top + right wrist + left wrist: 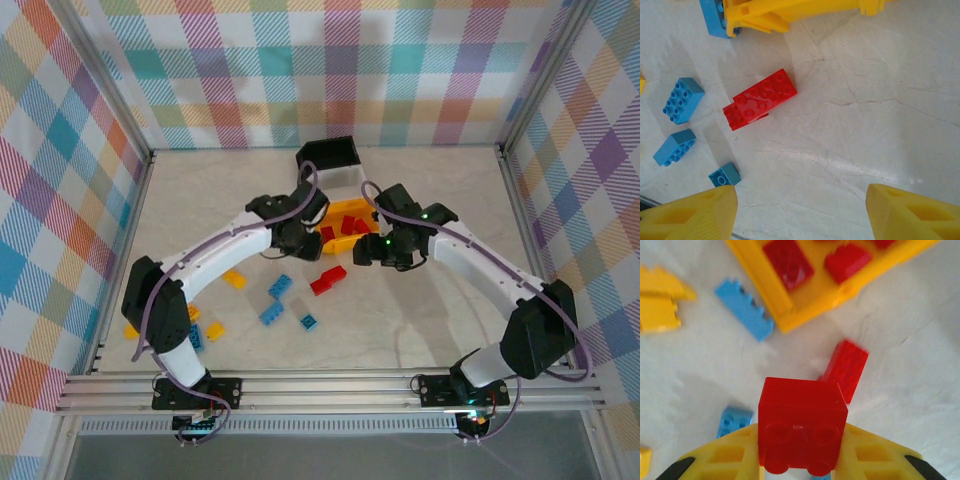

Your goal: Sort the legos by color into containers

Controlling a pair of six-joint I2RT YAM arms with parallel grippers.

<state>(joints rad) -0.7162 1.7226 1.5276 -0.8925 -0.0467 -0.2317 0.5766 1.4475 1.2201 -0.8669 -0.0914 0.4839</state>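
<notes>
Closed jaws are shown on the left gripper [802, 462]: a held red brick [802, 410] is clamped between its yellow fingers [725, 457]. Beyond that brick, in the left wrist view, the yellow-orange bin [765, 282] is seen at the top, and several binned red bricks [788, 262] are lying inside it. A blue brick [745, 310] is laid on the tabletop [920, 365] just beside the bin's near corner. A loose red brick [846, 367] is partly covered by the held one. Yellow bricks [660, 305] are gathered at the left edge.

Wide-open jaws are shown on the right gripper [800, 215], its fingertips [912, 212] set far apart, and it is held over the tabletop. The loose red brick is found ahead of it in the right wrist view, apart from the fingers, with three blue bricks [683, 100] scattered to its left.

From above, the three containers are seen joined in a row. The black bin [328, 155] is placed farthest from the arms, the white bin [345, 182] in the middle, and the yellow-orange bin nearest. Both grippers are held close to the yellow-orange bin, the left at its left side and the right at its right. Blue and yellow bricks are left unsorted on the tabletop between the arms.
</notes>
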